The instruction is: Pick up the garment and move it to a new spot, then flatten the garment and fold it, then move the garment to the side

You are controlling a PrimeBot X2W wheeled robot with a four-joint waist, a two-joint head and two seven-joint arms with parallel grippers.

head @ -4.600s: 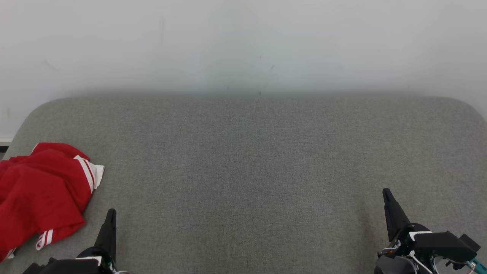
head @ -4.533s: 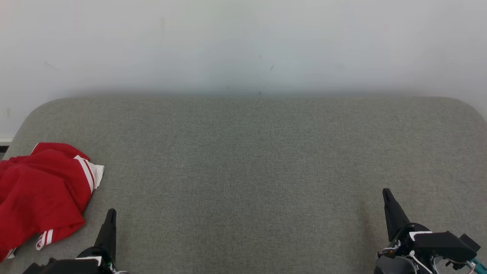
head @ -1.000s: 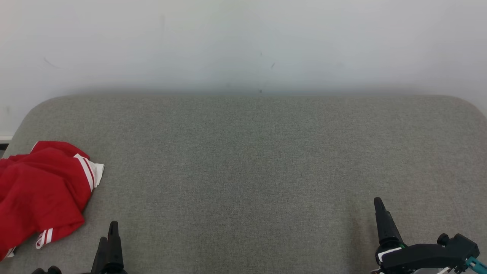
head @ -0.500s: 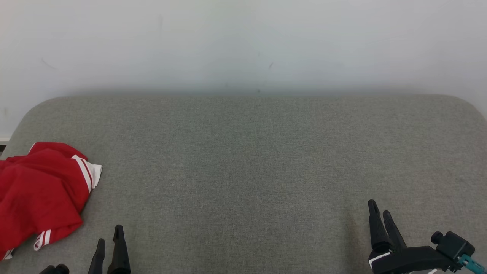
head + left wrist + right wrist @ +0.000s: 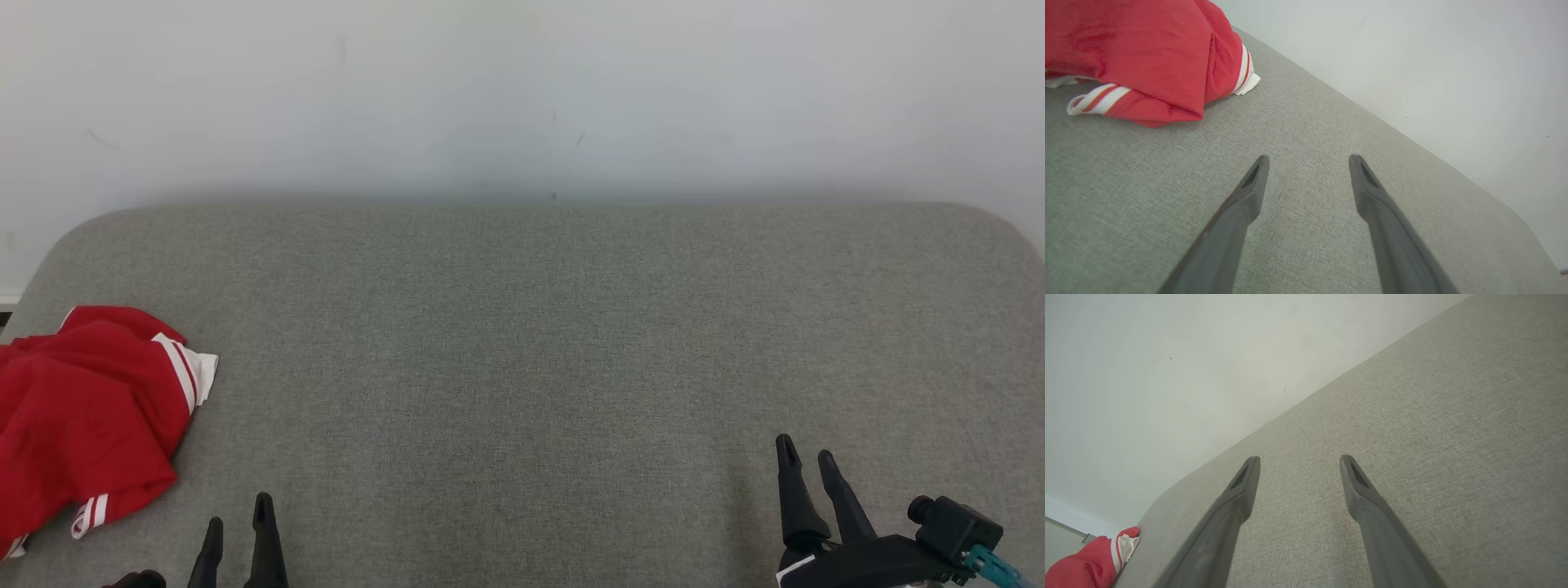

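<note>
Garment [image 5: 86, 412]: red with white stripes, crumpled in a heap at the far left of the counter [image 5: 522, 343] and partly cut off by the head view's left border; nothing grips it.
Left tool [image 5: 237, 510]: at the bottom edge, just right of the garment and apart from it; its two dark fingers [image 5: 1372, 204] are spread wide with nothing between them. In the left wrist view the garment lies ahead and to the left of the tips.
Counter: grey fabric cover with rounded far corners, set against a pale wall [image 5: 522, 90].
Right tool [image 5: 806, 448]: lower right, well apart from the garment; fingers spread wide, holding nothing.
Change: both tools sit lower in the head view than a few seconds ago and have turned, so that two fingers of each show where one showed. The garment lies as before.
Count: one garment, two tools, four fingers.
</note>
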